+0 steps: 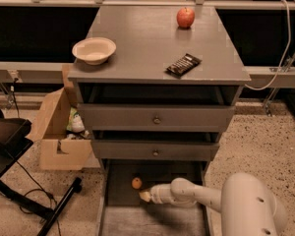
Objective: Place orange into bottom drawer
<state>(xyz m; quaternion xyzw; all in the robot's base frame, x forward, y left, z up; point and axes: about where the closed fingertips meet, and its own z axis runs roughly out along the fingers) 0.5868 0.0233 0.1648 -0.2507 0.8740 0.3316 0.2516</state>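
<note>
Grey table with three drawers, used as the reference for all positions below.

- Bottom drawer is pulled out towards the camera at the foot of the table. It is a shallow grey tray with low side walls.
- Orange lies on the floor of the bottom drawer, left of centre and close under the table's front edge. Nothing is holding it.
- Tool is inside the bottom drawer, low over its floor, just beside the orange on the camera side and slightly to the right. It has a pale yellowish tip. Cannot tell whether it is spread or closed, but it does not touch the fruit.
- Arm is white and reaches in from the lower right, crossing the right half of the bottom drawer.
- Top drawer and middle drawer each have a small round knob. Both stand slightly out from the table front, with a dark gap above each.
- On the table top: apple at the back right, bowl near the left edge — pale, upright — and a dark packet towards the front right, lying flat at an angle. All three are well apart.
- Left of the table, on the speckled floor: an open cardboard box with items inside, too small to identify.
</note>
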